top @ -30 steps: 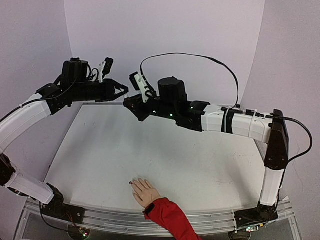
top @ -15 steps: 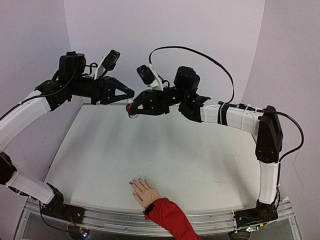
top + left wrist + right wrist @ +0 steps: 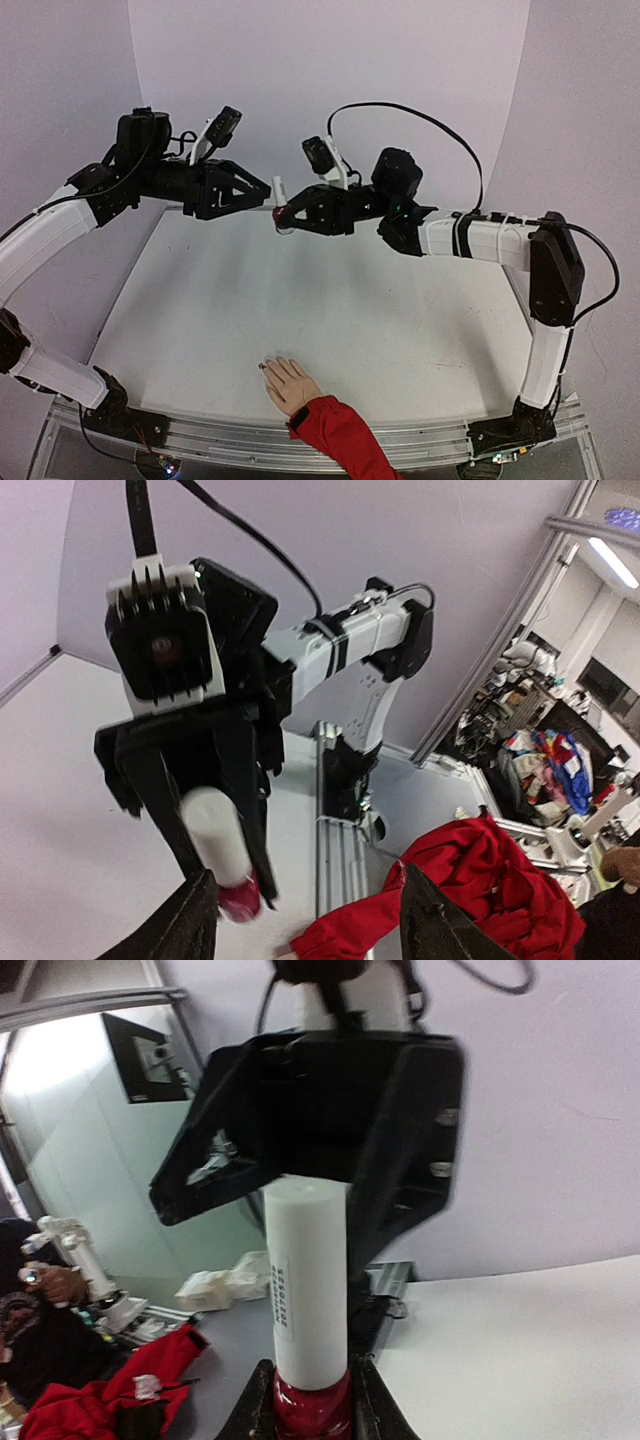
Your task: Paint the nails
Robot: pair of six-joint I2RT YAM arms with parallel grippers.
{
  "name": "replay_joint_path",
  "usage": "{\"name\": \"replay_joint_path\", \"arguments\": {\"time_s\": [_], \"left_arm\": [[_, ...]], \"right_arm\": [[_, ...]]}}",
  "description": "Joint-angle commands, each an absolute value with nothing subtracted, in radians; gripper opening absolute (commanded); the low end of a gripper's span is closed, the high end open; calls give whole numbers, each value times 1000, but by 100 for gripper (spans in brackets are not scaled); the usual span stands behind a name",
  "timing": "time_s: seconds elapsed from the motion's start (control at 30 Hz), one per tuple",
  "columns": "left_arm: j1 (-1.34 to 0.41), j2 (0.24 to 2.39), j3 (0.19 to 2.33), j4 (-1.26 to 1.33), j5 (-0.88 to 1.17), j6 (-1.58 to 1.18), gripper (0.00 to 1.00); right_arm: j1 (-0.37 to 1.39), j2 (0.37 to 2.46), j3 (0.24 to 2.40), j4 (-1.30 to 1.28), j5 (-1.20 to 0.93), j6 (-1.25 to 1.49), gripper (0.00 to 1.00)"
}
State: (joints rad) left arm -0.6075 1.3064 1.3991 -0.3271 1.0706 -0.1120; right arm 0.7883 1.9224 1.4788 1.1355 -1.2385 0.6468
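Seen from above, two robot arms meet in the air over the far edge of a white bench. The right hand pinches a small polish bottle by its dark-red glass base, one finger pressed on either side. The bottle's tall white cap points up.

The left hand faces it with its fingers spread wide. Its tips are level with the cap. The views are blurred there, so it is unclear whether they touch the cap.

Well apart from both hands, a small beige mannequin hand lies flat on the bench at the middle of the near edge. Its fingers point towards the far left corner, and its wrist sits in a red sleeve that runs off the near edge. The nails are at the tips of those fingers. They are too tiny to read well, though one at the left shows a dark red spot.

The left wrist camera also shows bunched red cloth beyond the bench's edge.
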Motion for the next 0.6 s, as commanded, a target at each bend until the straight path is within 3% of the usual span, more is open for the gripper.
{"name": "replay_joint_path", "arguments": {"time_s": [0.0,0.13,0.3,0.57], "left_arm": [[-605,1235,1395,-359,874,-145,74],[-604,1245,1395,-370,682,-232,81],[-604,1272,1400,-384,425,-405,81],[-627,1321,1420,-351,411,-443,72]], "right_arm": [[761,1789,1480,857,-973,331,0],[764,1750,1468,703,-705,224,0],[820,1747,1473,596,-350,171,0],[953,1780,1505,558,-89,68,0]]}}
